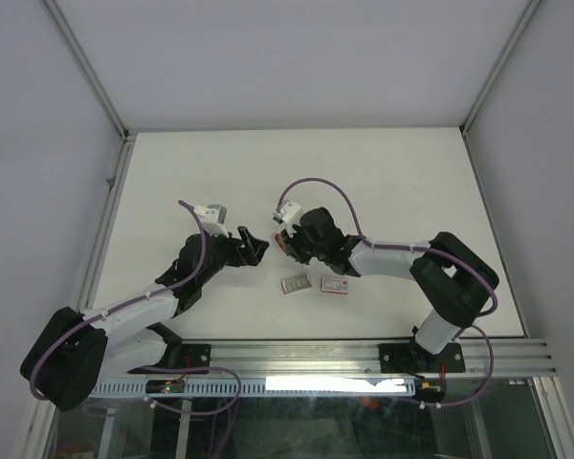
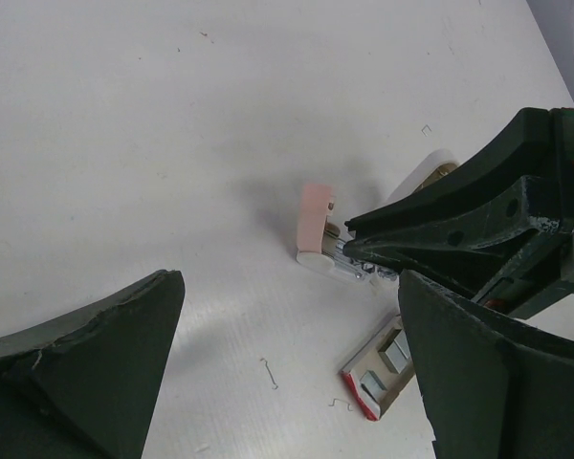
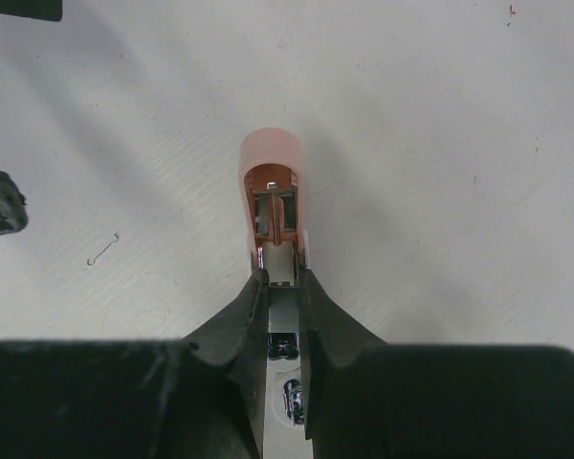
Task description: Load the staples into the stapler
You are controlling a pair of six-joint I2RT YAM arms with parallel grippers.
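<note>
The stapler (image 1: 278, 240) is small, with a white base and a pink lid hinged open (image 2: 315, 218). My right gripper (image 1: 287, 243) is shut on its metal channel, and the right wrist view shows the fingers (image 3: 244, 311) clamping it with the open pink lid (image 3: 273, 177) beyond the tips. My left gripper (image 1: 255, 247) is open and empty just left of the stapler, its jaws wide apart (image 2: 292, 283). The staples box (image 1: 335, 285), white with a red label, lies on the table. Its grey inner tray (image 1: 294, 284) with silvery strips lies beside it and also shows in the left wrist view (image 2: 381, 368).
Loose bent staples lie on the white table (image 2: 269, 373) (image 3: 103, 250). A small white and grey camera mount is fixed to the left gripper. Metal frame rails (image 1: 105, 220) border the table at both sides and along the near edge.
</note>
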